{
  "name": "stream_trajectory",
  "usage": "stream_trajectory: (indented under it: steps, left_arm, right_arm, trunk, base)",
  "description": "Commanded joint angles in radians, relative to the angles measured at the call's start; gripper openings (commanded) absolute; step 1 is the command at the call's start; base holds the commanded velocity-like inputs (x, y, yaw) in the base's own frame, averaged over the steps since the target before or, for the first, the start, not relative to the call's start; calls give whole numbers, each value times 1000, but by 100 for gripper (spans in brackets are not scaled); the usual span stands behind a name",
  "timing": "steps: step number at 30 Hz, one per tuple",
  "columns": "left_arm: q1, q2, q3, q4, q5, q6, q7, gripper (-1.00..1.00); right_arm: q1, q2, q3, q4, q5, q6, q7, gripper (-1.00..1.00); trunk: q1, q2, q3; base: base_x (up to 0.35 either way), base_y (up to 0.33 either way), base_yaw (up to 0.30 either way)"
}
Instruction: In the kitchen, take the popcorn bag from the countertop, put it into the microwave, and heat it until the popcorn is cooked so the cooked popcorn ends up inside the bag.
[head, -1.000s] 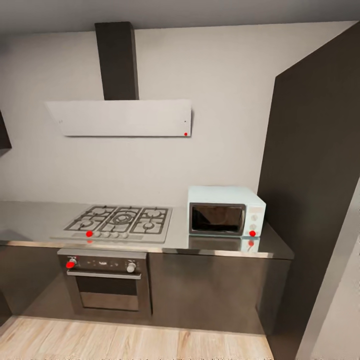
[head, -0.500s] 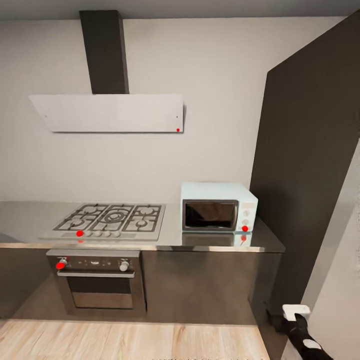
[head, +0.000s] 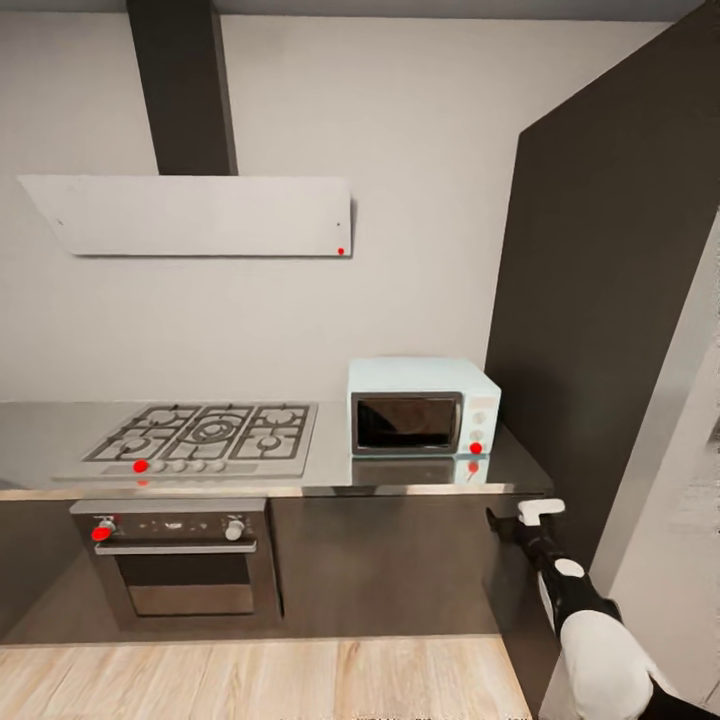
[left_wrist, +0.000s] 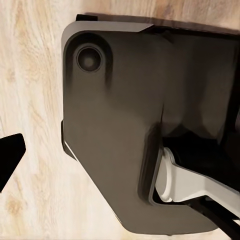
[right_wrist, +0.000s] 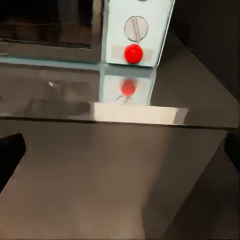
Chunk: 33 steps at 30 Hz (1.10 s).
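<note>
The pale mint-blue microwave (head: 420, 405) stands shut at the right end of the grey steel countertop (head: 330, 468). The popcorn bag and popcorn are out of view. My right gripper (head: 515, 516) is raised in front of the counter's right end, just below its edge, under the microwave. In the right wrist view the microwave's knob panel (right_wrist: 135, 30) sits close ahead above the countertop edge (right_wrist: 135, 114), and two dark fingertips show at the frame's sides, nothing held. My left gripper (left_wrist: 120, 165) hangs low over my own dark base, open.
A gas hob (head: 200, 435) is set in the counter left of the microwave, with a built-in steel oven (head: 175, 560) below and a hood (head: 190, 215) above. A tall dark cabinet panel (head: 600, 300) walls the counter's right end. Wood floor (head: 250, 680) lies in front.
The head camera has shifted, sliding the whole kitchen leftward in the picture. My right arm has risen into view at the lower right, up to the counter's edge.
</note>
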Motion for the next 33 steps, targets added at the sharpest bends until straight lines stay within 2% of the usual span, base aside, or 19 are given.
stream_trajectory:
  steps: [1, 5, 8, 14, 19, 29, 33]
  left_arm:
    - [0, 0, 8, -2, 1, 6, -2, 100]
    - [0, -1, 8, -2, 2, 4, -2, 100]
    - [0, -1, 8, -2, 2, 3, -2, 100]
    - [0, -3, 8, -2, 2, 4, -2, 100]
    - [0, -3, 8, -2, 2, 4, -2, 100]
    - [0, -3, 8, -2, 2, 4, -2, 100]
    - [0, -3, 8, -2, 2, 4, -2, 100]
  right_arm:
    - [-2, 18, -3, -49, 6, -3, 49, 100]
    - [-3, 44, 16, -125, 2, -1, 178, 100]
    - [-3, 50, 20, -150, -2, -1, 231, 100]
    - [-3, 51, 21, -200, -33, -1, 242, 100]
    - [-3, 51, 22, -211, -50, -5, 243, 100]
    - [-3, 51, 15, -216, -53, -15, 243, 100]
    - [-3, 51, 0, -216, -53, -14, 239, 100]
  trunk:
    - [0, -1, -2]
    - [0, -1, -9]
    - [0, -1, -13]
    - [0, -1, -19]
    - [0, -1, -21]
    - [0, -1, -21]
    - [0, -1, -21]
  base:
    - [0, 0, -89]
    - [0, 0, -76]
    - [0, 0, -22]
    - [17, 0, -3]
    - [209, 41, 0]
    - [325, 34, 0]
    - [219, 72, 0]
